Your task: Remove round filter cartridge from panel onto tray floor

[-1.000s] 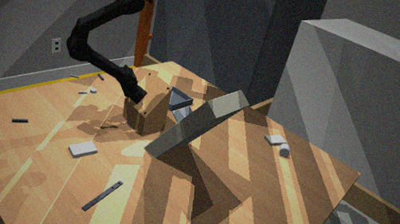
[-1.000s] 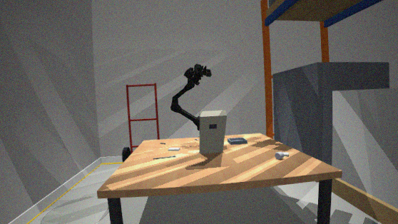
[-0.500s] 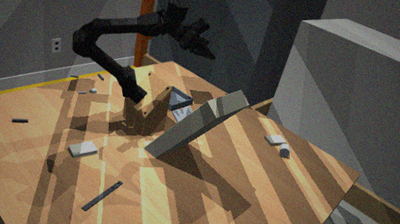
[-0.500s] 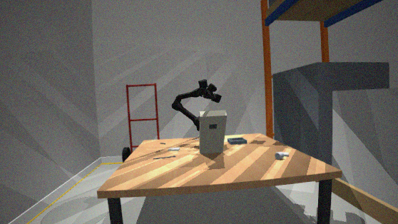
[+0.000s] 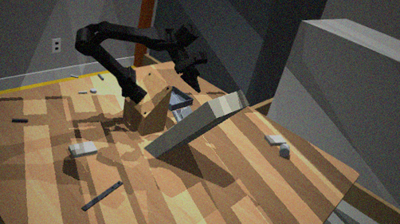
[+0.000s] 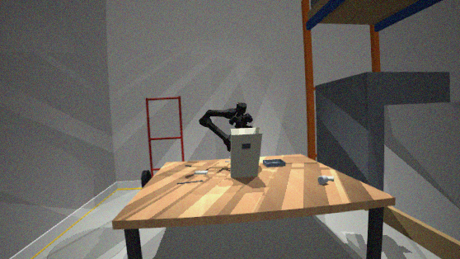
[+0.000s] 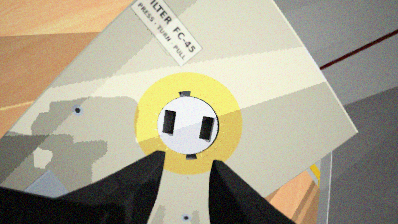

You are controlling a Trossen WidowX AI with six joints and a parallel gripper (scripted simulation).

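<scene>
The round white filter cartridge [image 7: 187, 125] sits in the sloping grey service panel [image 5: 188, 131] [image 6: 244, 161] [image 7: 285, 75], inside a yellow ring [image 7: 227, 107]. Its two dark slots lie side by side, left and right, in the wrist view. My gripper [image 5: 197, 89] [image 7: 188, 164] is partly open and empty, above the panel and clear of its face. Its two fingertips are spaced along nearly the same direction as the slots, and show lower in the wrist view. In the exterior view the panel hides the fingertips. The dark blue tray [image 5: 183, 105] [image 6: 275, 165] is on the table behind the panel.
The arm's wooden base block [image 5: 157, 113] stands close to the panel and tray. A white block [image 5: 83, 149] and a black bar [image 5: 101, 196] lie at the near left. Another white block [image 5: 274, 140] and a grey cylinder [image 5: 285, 151] lie right of the panel.
</scene>
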